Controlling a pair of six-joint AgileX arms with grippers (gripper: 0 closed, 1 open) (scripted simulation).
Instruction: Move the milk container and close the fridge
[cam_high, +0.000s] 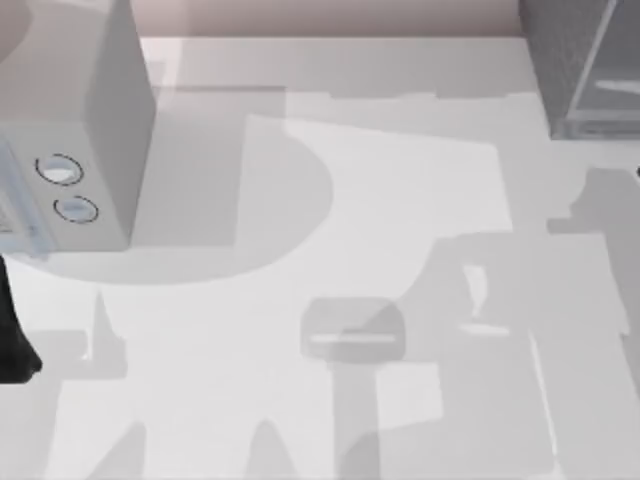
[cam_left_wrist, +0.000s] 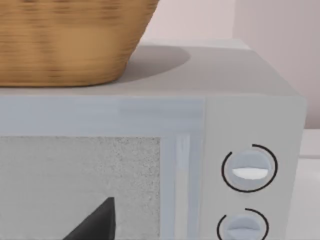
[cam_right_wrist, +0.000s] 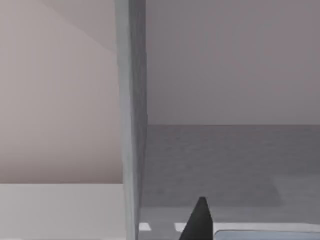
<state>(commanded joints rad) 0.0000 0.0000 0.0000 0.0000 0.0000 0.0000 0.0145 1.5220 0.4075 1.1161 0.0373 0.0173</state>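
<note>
Fridge (cam_high: 580, 70) is sitting at worktop's far right corner w/ door (cam_right_wrist: 131, 115) hanging open: prob light and stiff, so I'm thinking push its free edge. Can't tell either hand's state tbh.

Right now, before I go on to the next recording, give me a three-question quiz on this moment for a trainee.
1. True or false: a woven basket sits on top of the light grey box with two round dials.
2. Multiple choice: in the top view, the dark grey fridge stands at the table's A) far right corner, B) near left corner, C) middle.
3. Fill in: in the right wrist view, the fridge door's pale edge stands ____, with the dark interior beside it.

Key: 1 true; 2 A; 3 open (ajar)
</note>
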